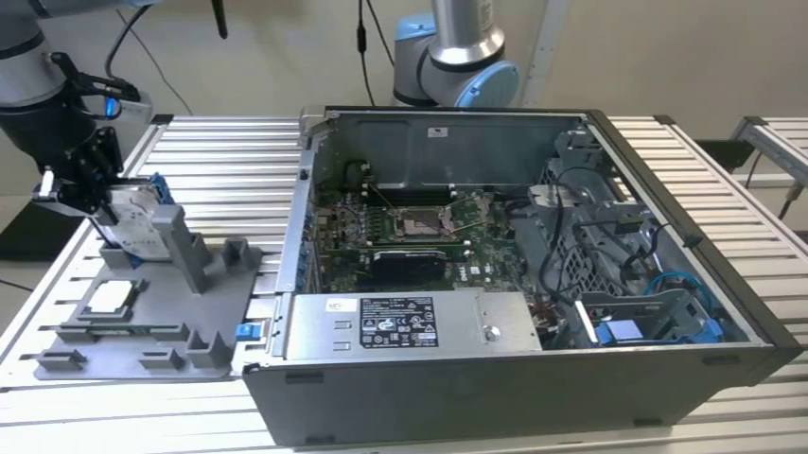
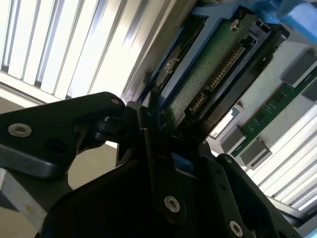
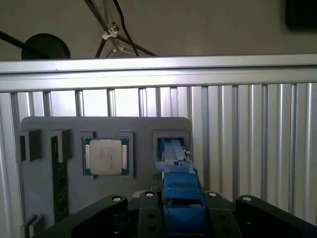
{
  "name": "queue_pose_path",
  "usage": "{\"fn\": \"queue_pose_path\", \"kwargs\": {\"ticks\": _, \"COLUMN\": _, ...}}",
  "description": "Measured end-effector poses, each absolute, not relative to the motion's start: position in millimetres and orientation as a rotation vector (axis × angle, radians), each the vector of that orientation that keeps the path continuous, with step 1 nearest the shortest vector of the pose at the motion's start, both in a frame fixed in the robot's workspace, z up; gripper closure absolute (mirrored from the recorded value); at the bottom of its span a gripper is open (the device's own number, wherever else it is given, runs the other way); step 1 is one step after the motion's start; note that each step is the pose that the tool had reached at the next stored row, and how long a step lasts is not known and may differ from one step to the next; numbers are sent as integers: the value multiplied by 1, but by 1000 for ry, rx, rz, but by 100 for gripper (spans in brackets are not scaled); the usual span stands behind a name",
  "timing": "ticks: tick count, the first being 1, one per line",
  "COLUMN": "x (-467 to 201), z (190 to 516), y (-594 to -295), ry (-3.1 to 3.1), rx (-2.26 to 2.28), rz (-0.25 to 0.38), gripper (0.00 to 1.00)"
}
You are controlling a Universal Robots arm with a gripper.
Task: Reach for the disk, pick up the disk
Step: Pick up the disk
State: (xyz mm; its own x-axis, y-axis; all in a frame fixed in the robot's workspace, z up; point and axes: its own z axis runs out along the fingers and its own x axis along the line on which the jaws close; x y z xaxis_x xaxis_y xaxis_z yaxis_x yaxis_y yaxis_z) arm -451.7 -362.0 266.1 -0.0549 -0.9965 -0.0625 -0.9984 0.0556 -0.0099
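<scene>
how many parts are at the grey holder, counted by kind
disk: 1
processor chip: 1
memory stick: 1
total: 3

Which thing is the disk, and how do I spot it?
Find the big open computer case; the grey tray lies beside it, on the exterior view's left. The disk stands upright there in the robot's tool, silver with a blue frame, unlike the square chip lying flat.
</scene>
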Motion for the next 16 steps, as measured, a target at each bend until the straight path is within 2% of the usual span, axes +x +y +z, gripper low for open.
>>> {"fn": "queue_pose_path", "kwargs": {"ticks": 8, "x": -452, "z": 266, "y": -363, "ry": 2230, "rx": -2107, "rz": 86, "gripper": 100}}
{"fn": "queue_pose_path", "kwargs": {"ticks": 16, "x": -452, "z": 266, "y": -363, "ry": 2232, "rx": -2107, "rz": 84, "gripper": 100}}
